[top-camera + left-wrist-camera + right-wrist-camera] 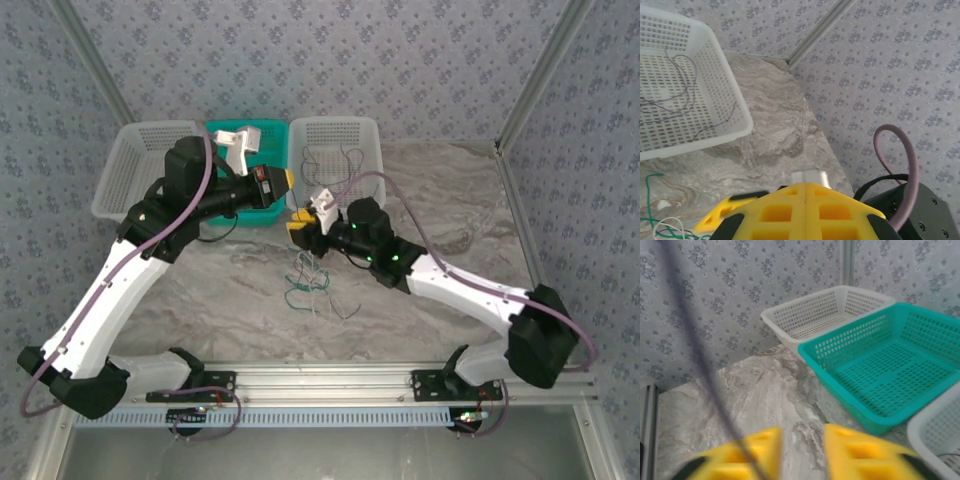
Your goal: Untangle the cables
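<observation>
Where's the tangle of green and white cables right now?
In the top view, the tangle lies mid-table between the two arms, just nearer than the right end effector and the teal basket.

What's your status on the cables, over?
Left gripper shut. Right gripper slightly open, dark strand crossing its fingers. Cables tangled on table, more in white basket. Nothing in the way.

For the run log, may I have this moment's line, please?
left end effector shut; right end effector open; cables tangled on table
</observation>
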